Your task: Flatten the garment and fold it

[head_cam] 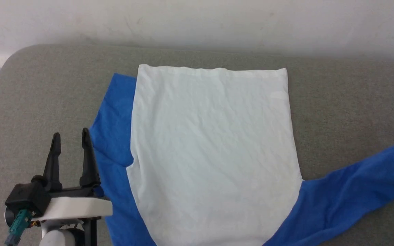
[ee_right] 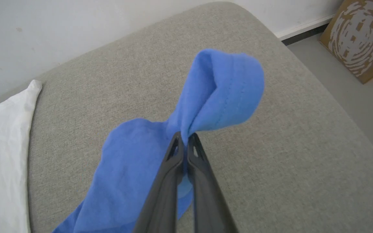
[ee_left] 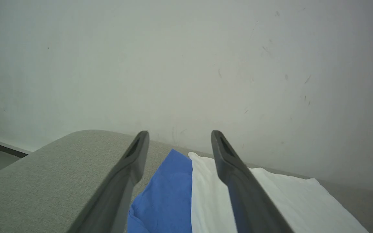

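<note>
Garment (head_cam: 214,147) lies flat — right end effector (ee_right: 185,137) clamped on its sleeve (ee_right: 219,94), left end effector (head_cam: 70,133) apart beside it

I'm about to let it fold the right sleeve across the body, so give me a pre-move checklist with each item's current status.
1. Right gripper jaws shut on the right sleeve end: ok.
2. Sleeve end flat in the grip: not ok, it is bunched and curled over.
3. White body of the garment lying flat: ok, light creases only.
4. Left gripper open, holding nothing: ok.
5. Left sleeve laid out straight: cannot tell, partly under the body.
</note>
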Controlling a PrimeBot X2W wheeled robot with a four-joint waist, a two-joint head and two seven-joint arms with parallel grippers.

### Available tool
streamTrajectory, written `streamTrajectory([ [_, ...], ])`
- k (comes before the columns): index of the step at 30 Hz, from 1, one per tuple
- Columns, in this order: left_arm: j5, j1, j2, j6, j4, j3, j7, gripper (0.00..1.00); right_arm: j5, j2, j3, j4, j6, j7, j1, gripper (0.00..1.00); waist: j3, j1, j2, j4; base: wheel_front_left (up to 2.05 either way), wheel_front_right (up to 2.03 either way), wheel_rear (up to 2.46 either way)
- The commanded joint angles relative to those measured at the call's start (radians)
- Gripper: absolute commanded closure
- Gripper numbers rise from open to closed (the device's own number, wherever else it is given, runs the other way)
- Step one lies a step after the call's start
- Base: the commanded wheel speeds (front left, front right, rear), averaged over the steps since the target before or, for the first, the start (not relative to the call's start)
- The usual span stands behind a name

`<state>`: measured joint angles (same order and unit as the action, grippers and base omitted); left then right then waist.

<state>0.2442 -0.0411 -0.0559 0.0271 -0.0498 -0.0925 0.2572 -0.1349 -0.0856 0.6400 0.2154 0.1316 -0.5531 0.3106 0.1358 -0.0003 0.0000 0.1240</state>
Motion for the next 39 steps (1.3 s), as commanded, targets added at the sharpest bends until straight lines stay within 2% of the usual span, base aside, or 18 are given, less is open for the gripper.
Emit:
streamTrajectory([
  [1,-0.004,0.016,0.004,0.004,-0.007,-0.005,0.004,0.00,-0.010,0.010,0.032,-0.039,-0.001,-0.013,-0.030,1.00,-0.032,0.0003,0.0000,-0.032,0.00,0.00,0.00],
  [12,-0.005,0.037,0.005,0.007,-0.012,-0.011,0.005,0.00,0.044,0.017,0.123,-0.111,-0.001,-0.041,-0.038,1.00,-0.046,0.0003,0.0000,-0.034,0.00,0.00,0.00],
  [19,-0.004,0.045,0.005,0.004,-0.012,-0.014,0.005,0.00,0.053,-0.001,0.062,-0.119,-0.001,-0.037,-0.012,1.00,-0.050,0.0003,0.0000,-0.033,0.00,0.00,0.00],
  [24,-0.001,0.043,0.006,0.003,-0.009,-0.004,0.005,0.00,0.003,-0.003,-0.105,-0.178,-0.001,-0.049,-0.021,1.00,-0.055,0.0003,0.0000,-0.029,0.00,0.00,0.00],
  [33,0.008,0.051,0.006,0.002,0.003,0.014,0.005,0.00,-0.167,0.020,-0.558,-0.372,-0.001,-0.144,-0.133,1.00,-0.075,0.0003,0.0000,-0.017,0.00,0.00,0.00],
  [39,0.006,0.050,0.006,0.010,0.008,0.022,0.005,0.00,-0.243,0.028,-0.780,-0.392,-0.001,-0.155,-0.110,1.00,-0.078,0.0003,0.0000,0.008,0.00,0.00,0.00],
])
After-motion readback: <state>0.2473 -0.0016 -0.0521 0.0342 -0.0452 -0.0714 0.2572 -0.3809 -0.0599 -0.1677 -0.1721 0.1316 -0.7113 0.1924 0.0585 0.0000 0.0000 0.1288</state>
